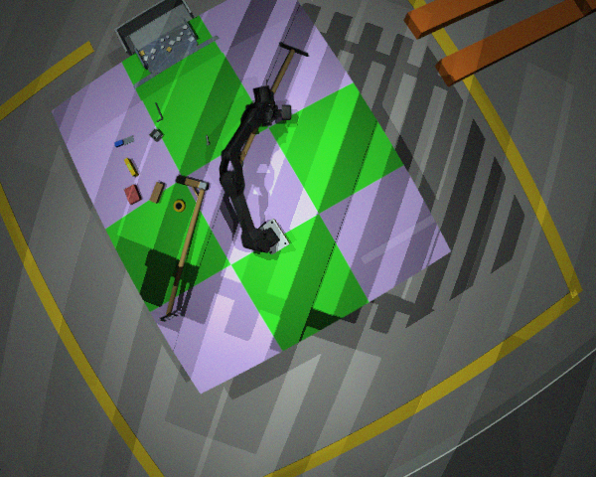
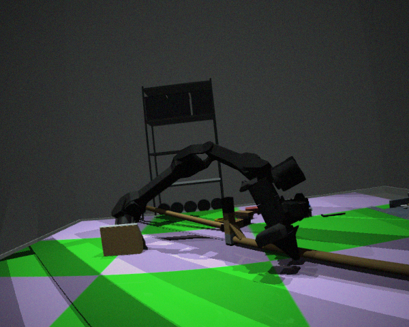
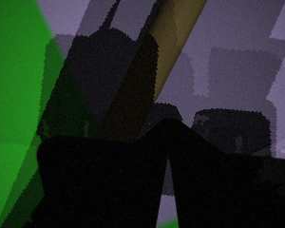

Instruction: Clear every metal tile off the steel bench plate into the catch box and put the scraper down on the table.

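1. The arm is bent low over the table (image 1: 339, 240). Its tool (image 2: 289, 251) points down at the wooden handle of the long scraper (image 1: 283, 69), which lies flat with its dark crossbar head toward the far edge.
2. The tool is closed right up and grips nothing. In the wrist view both fingers are pressed nearly together, and the handle runs past on their left side, not between them.
3. The metal tiles (image 1: 167, 43) are bunched in the far corner by the grey-walled catch box (image 1: 149, 15). From here I can't tell which sit on the steel plate and which are already inside.
4. A second long-handled tool (image 1: 188, 240) lies well apart on the other side of the arm, near some small blocks.
5. My guess is that this is the pick-up step, and the scraper isn't in hand yet.
6. The next move calls for spreading the fingers, shifting sideways until they straddle the handle, settling down and squeezing. Closed as it is, the tool would only push the handle or roll it away.
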Robot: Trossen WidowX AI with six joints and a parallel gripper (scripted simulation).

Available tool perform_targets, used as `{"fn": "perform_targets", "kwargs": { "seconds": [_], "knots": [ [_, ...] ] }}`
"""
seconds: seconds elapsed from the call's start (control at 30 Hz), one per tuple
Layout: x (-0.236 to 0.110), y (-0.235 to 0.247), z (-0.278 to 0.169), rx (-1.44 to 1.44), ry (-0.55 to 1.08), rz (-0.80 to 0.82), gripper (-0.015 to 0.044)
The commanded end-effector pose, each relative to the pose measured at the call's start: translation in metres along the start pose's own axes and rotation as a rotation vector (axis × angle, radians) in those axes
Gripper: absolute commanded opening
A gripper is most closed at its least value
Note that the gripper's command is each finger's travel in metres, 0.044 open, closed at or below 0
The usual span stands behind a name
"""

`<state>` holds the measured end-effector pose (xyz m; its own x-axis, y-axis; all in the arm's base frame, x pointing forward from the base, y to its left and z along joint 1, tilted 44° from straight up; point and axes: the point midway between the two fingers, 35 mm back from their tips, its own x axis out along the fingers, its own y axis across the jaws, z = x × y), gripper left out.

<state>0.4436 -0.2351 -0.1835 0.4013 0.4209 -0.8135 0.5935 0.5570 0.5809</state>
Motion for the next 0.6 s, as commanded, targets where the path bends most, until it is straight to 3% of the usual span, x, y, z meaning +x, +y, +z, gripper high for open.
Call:
{"fn": "perform_targets", "kwargs": {
  "seconds": [0.0,0.57],
  "knots": [
    [0.001,0.005,0.002,0.004,0.0,0.002,0.0],
    [0.003,0.02,0.008,0.004,0.0,0.002,0.0]
  ]
}}
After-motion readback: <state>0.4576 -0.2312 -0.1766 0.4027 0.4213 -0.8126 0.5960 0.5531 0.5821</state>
